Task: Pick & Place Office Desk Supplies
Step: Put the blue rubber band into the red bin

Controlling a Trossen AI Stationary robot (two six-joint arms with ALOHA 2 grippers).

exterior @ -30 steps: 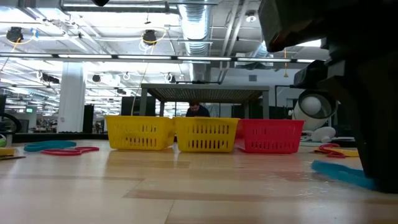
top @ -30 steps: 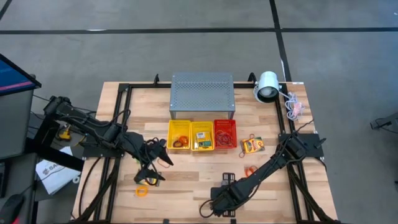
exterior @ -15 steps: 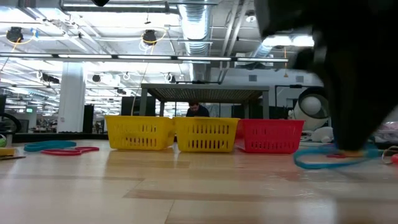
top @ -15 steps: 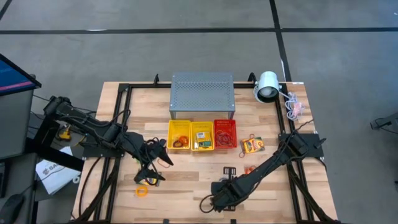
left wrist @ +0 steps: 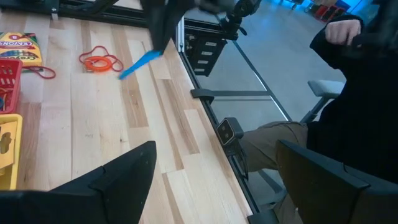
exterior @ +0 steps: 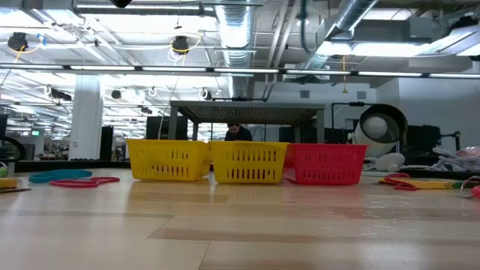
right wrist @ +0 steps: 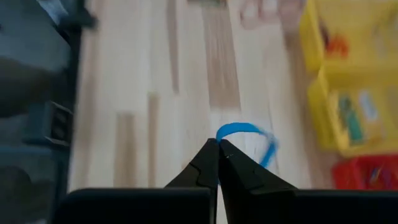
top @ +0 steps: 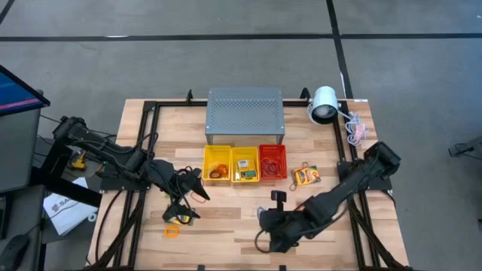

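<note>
The blue band (right wrist: 245, 132) hangs in the air over the near middle of the table (top: 226, 218), pinched at one end by the right gripper (right wrist: 217, 149), whose tips are closed tight on it. Most of the loop dangles free below the tips.

The step in hand looks like carrying it to a basket. The left yellow basket (top: 218, 162) holds orange loops and the red basket (top: 273, 162) holds red ones, so either may suit. I cannot tell which is meant. The middle basket (top: 245, 164) has a card box in it.

To do it well, keep the pinch firm and travel slowly, since a thin, limp loop will swing and could catch on a rim. Come in high enough for the hanging end to pass over the wall, centre it over the opening, then let go low.

The way to the baskets is bare wood. The grey box (top: 245, 117) stands just behind them, so overshoot is the risk there. The crayon box (top: 305, 175) and orange loops (top: 301, 205) lie to the right, off the path. The left gripper (top: 194, 199) waits with fingers wide apart near the left yellow basket, which narrows room on that side. A seated person (left wrist: 354, 93) is close to the table's front edge.
</note>
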